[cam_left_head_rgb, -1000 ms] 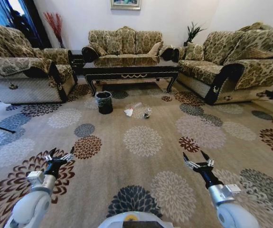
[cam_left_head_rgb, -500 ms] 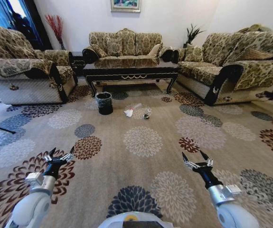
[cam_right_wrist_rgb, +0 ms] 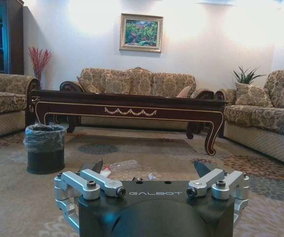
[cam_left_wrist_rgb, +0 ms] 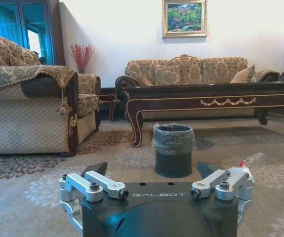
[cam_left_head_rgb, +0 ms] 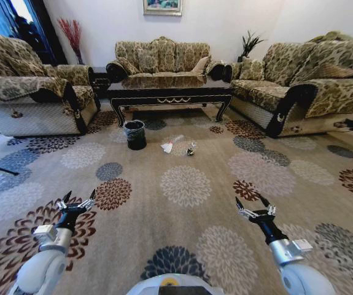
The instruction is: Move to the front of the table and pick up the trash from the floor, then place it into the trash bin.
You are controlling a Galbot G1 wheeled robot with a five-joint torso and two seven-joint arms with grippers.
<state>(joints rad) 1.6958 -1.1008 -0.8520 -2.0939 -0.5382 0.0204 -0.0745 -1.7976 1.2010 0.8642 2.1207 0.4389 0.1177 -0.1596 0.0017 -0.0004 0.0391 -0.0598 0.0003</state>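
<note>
Head view: both pincers, left (cam_left_head_rgb: 76, 203) and right (cam_left_head_rgb: 254, 205), splayed above patterned floor (cam_left_head_rgb: 182, 184); glossy table (cam_left_head_rgb: 170, 89), round bin (cam_left_head_rgb: 134, 133).

Head view: high, angled down across the floor (cam_left_head_rgb: 182, 184). Wrist views: low, level, facing forward. All three share the table (cam_left_head_rgb: 170, 92) and trash bin (cam_left_head_rgb: 134, 133), well ahead.

Black trash bin (cam_left_head_rgb: 134, 134), flower-medallioned beige floor (cam_left_head_rgb: 182, 184)
</note>
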